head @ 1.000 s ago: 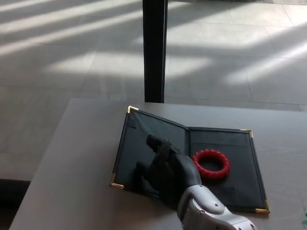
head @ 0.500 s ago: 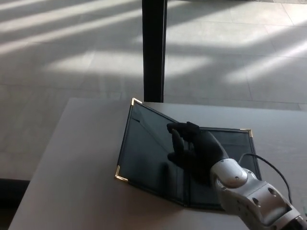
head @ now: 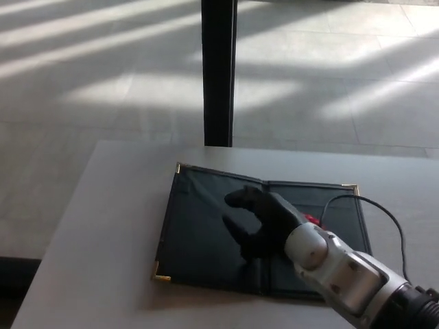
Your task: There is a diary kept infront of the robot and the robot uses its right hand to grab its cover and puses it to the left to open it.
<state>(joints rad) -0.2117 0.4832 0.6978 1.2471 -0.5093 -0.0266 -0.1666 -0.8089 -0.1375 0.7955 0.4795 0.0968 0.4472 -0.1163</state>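
The dark diary point(head: 195, 229) with gold corner caps lies open on the grey table point(head: 103, 233). Its left cover rests nearly flat to the left and its right half point(head: 343, 212) lies to the right. My right hand point(head: 264, 219) hovers over the spine area, fingers curled but apart, with nothing held. A sliver of a red ring point(head: 312, 218) on the right half shows just behind the wrist; the rest of it is hidden. My left hand does not show.
A black post point(head: 218, 68) stands behind the table's far edge. A thin black cable point(head: 384, 214) loops from my right forearm over the diary's right half. The table's left edge runs diagonally at the left, with tiled floor beyond.
The left cover, raised half a second ago, has dropped down flat to the left. My right hand has shifted slightly left and lower over the spine.
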